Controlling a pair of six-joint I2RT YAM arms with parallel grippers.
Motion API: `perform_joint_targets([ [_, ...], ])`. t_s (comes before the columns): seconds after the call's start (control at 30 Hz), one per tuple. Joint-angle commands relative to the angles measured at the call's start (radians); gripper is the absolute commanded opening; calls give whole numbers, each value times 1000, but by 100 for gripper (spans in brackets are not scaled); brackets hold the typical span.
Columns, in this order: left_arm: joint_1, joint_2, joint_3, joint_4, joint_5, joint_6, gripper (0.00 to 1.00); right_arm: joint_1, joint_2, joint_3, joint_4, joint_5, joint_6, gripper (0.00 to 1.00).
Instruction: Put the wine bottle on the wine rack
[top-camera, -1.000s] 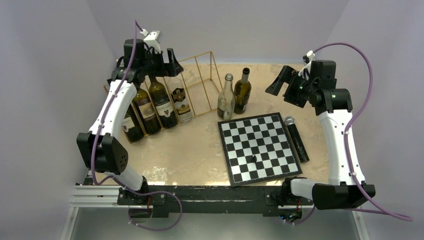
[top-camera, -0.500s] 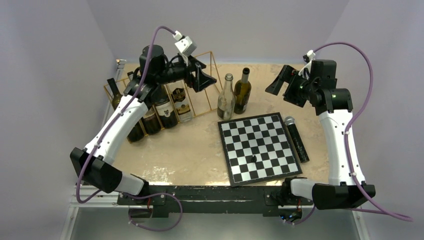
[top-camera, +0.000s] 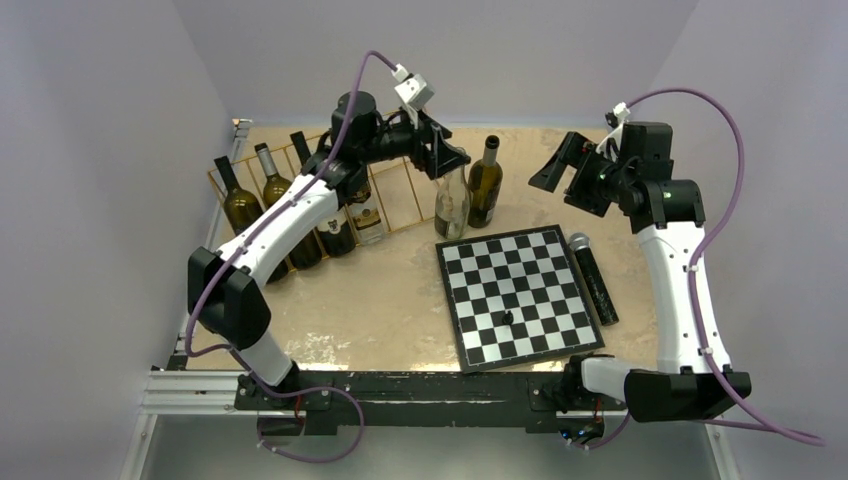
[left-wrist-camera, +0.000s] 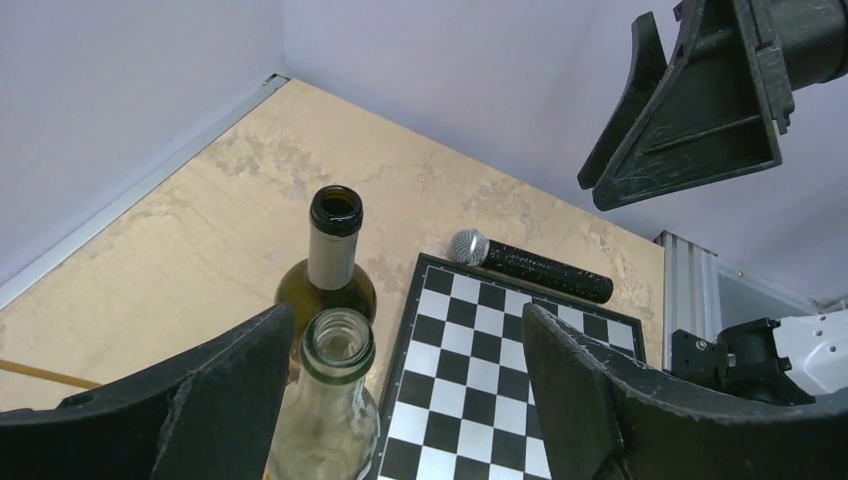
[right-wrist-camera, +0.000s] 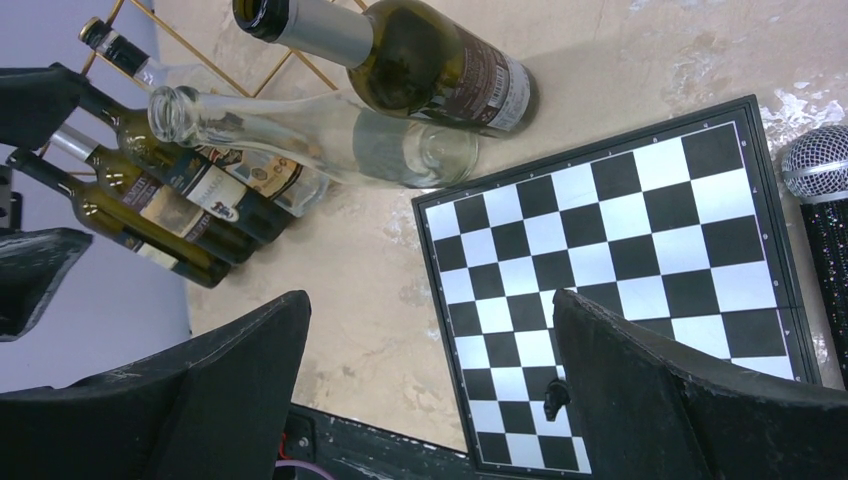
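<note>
A clear glass bottle (top-camera: 452, 200) and a dark green wine bottle (top-camera: 485, 185) stand upright side by side, just right of the gold wire wine rack (top-camera: 405, 170). Four bottles (top-camera: 245, 210) lie in the rack's left slots. My left gripper (top-camera: 447, 160) is open above the clear bottle's neck; in the left wrist view the bottle's mouth (left-wrist-camera: 338, 345) sits beside my left finger (left-wrist-camera: 190, 400), with the green bottle (left-wrist-camera: 330, 260) behind. My right gripper (top-camera: 560, 165) is open and empty, held high to the right of the green bottle. The right wrist view shows both bottles (right-wrist-camera: 320, 130) and the rack (right-wrist-camera: 190, 55).
A black-and-white chessboard (top-camera: 520, 295) with one small black piece (top-camera: 507, 318) lies in front of the bottles. A black microphone (top-camera: 592, 275) lies along its right edge. The rack's right slots hold nothing. Walls close the table on three sides.
My left arm swung right from over the racked bottles to above the clear bottle's neck. The right arm has not moved.
</note>
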Motion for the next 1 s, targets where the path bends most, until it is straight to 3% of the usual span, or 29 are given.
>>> perform_joint_targets([
  [0.0,-40,32,16,104,-48,-35,86,-3,-26,21,26,-26,2,96],
  [0.23,-76,36,-15,79,-284,-19,81,-3,-18,20,5,-22,-14,96],
  [0.57,-95,73,-63,52,-313,35,76,-3,-12,30,-10,-7,-38,96],
  [0.97,-105,116,-66,53,-290,66,45,-4,15,59,-31,-21,-41,96],
])
